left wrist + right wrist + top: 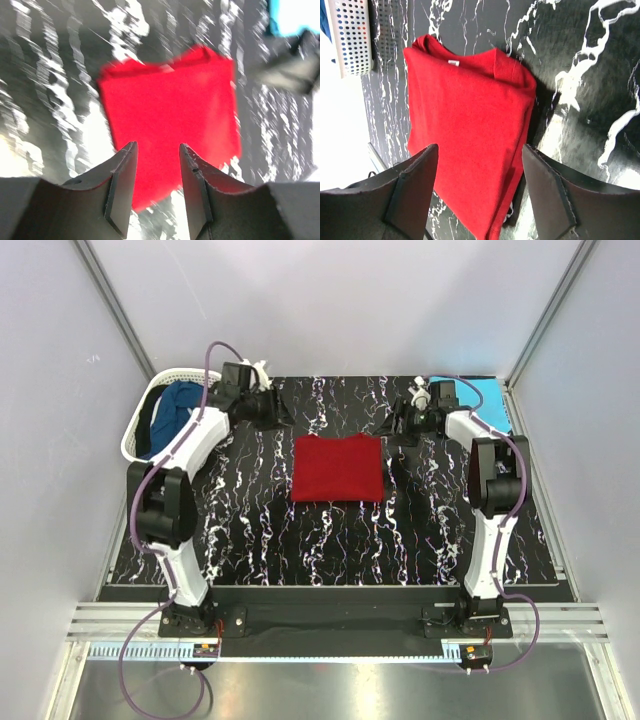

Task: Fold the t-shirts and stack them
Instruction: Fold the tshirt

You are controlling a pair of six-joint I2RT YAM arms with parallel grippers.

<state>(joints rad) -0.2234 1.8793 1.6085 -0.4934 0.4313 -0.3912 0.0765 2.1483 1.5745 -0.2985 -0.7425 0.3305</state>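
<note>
A deep red t-shirt (337, 468) lies folded into a square in the middle of the table; it also shows in the left wrist view (170, 110) and the right wrist view (465, 125). A dark blue t-shirt (175, 410) sits crumpled in the basket at the back left. A turquoise t-shirt (487, 398) lies at the back right corner. My left gripper (278, 406) is open and empty, raised behind the red shirt's left side. My right gripper (398, 420) is open and empty, raised behind its right side.
The white lattice basket (140, 420) stands at the back left edge of the black marbled table (330, 540). Grey walls close in the back and both sides.
</note>
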